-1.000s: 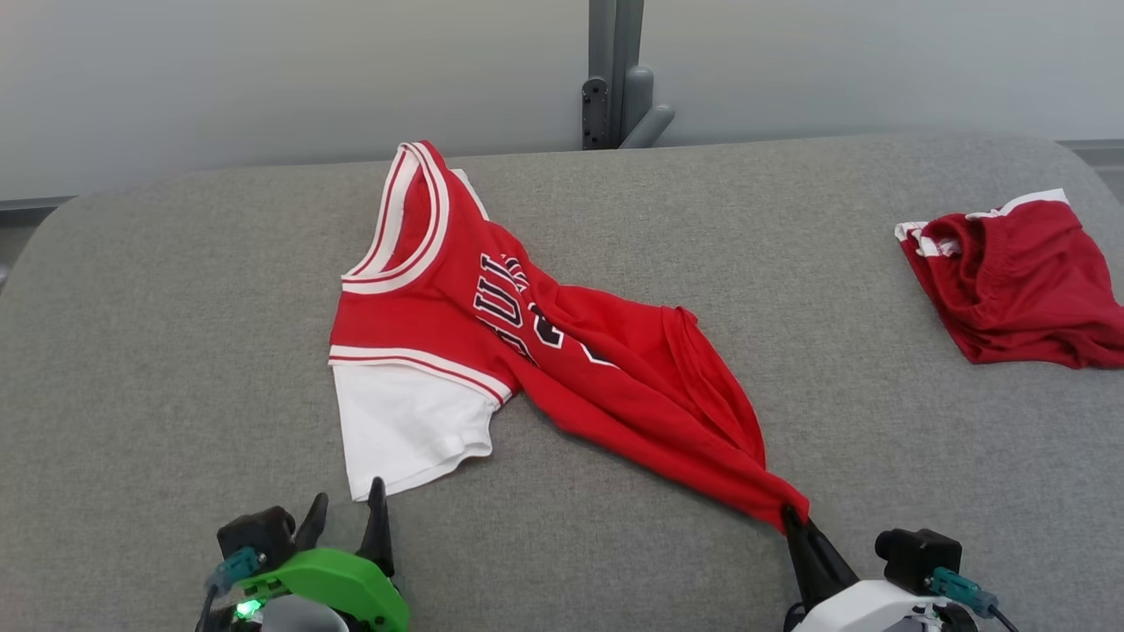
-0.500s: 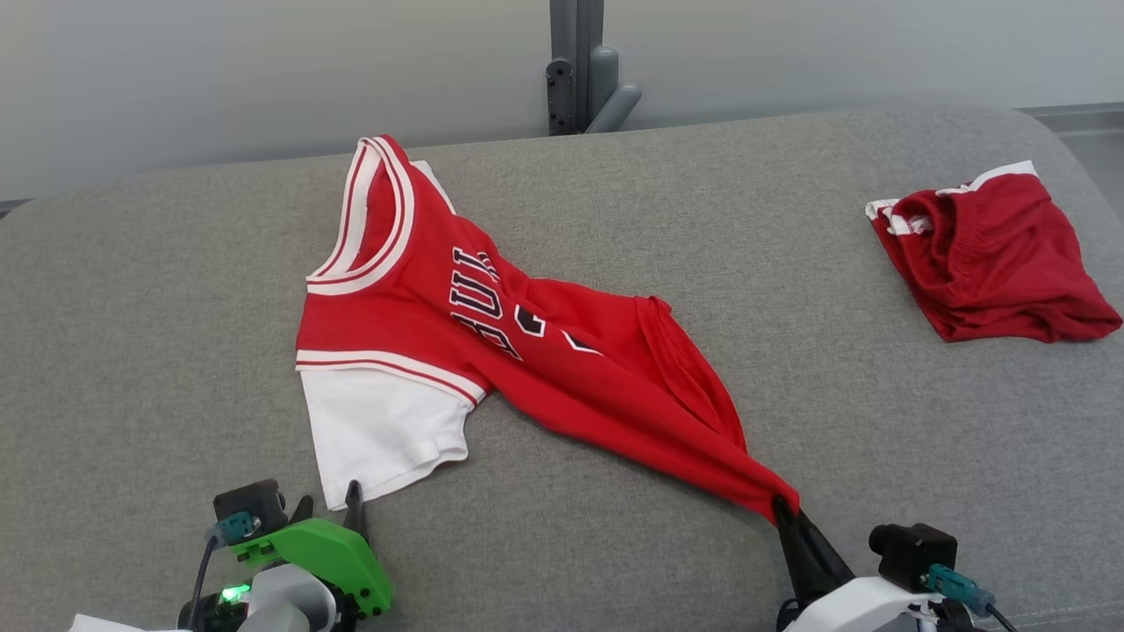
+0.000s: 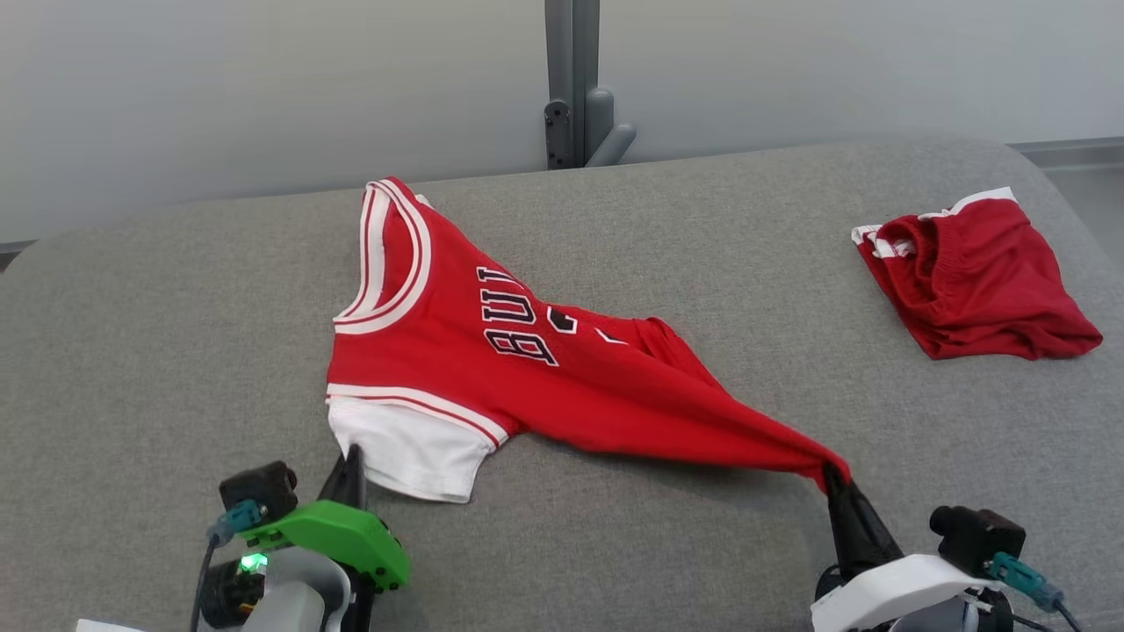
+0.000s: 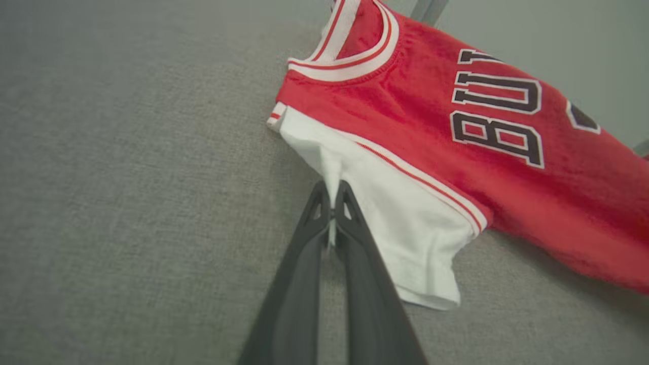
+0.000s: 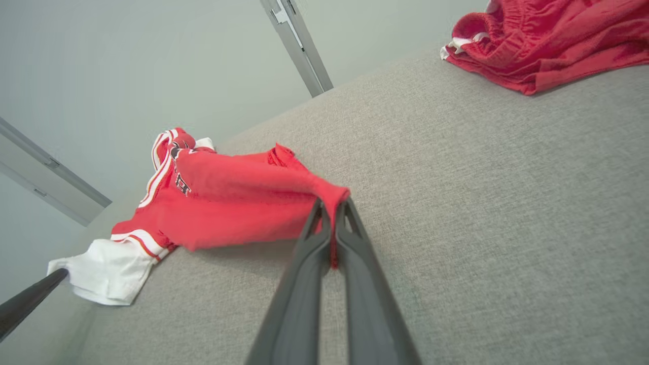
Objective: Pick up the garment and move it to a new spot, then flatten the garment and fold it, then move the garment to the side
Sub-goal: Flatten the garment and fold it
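Red-and-white basketball jersey [image 3: 457,351]: centre of grey fabric table [image 3: 132,351], stretched, twisted. Left gripper [image 4: 332,197]: table's near edge, pinching white sleeve [image 4: 395,213]. Right gripper [image 5: 332,218]: same edge, pinching red hem [image 5: 334,195]. Step: pick-up; next, level joint lift.

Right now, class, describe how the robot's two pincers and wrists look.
The left pincer: two long dark tapered fingers, green housing, black camera block, teal cable plug, glowing green light. The right pincer: same fingers, white housing, black camera, teal plug.
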Available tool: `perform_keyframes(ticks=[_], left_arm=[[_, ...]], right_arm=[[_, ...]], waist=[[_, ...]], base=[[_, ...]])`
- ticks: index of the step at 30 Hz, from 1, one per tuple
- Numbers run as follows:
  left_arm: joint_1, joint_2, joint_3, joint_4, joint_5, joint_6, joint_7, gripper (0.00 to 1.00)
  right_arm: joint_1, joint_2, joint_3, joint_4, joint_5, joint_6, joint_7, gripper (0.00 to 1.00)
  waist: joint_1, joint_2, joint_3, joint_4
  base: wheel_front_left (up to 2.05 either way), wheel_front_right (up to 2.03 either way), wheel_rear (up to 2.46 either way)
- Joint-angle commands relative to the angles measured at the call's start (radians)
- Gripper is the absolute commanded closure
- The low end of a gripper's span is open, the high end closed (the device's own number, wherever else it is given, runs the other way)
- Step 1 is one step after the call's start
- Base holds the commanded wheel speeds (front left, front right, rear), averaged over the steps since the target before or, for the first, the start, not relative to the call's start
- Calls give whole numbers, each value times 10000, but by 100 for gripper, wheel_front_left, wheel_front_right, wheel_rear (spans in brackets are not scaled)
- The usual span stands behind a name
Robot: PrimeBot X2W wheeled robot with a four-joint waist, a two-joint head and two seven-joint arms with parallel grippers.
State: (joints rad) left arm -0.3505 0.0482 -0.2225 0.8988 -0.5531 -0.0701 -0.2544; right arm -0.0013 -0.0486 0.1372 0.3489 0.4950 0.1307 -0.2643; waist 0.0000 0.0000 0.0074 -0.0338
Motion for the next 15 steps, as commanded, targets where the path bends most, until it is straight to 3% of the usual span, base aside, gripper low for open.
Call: perform_keyframes(ticks=[1,9,15], left_arm=[[-26,48,117,-243,-53,-42,-60,100],[971,79,1421,-4528,301,-188,-101,100],[1662,42,1603,-7435,19,-175,-104,100]], right_arm=[[91,-37,-107,-142,189,-2,-3,100],[-18,-41,-647,-1585,850,-2,4,100],[109,-156,-874,-3237,1613,-1,464,100]], waist=[[0,0,-121,65],[0,0,-440,226],[0,0,-657,264]], base=[[0,0,0],[0,0,0],[0,0,0]])
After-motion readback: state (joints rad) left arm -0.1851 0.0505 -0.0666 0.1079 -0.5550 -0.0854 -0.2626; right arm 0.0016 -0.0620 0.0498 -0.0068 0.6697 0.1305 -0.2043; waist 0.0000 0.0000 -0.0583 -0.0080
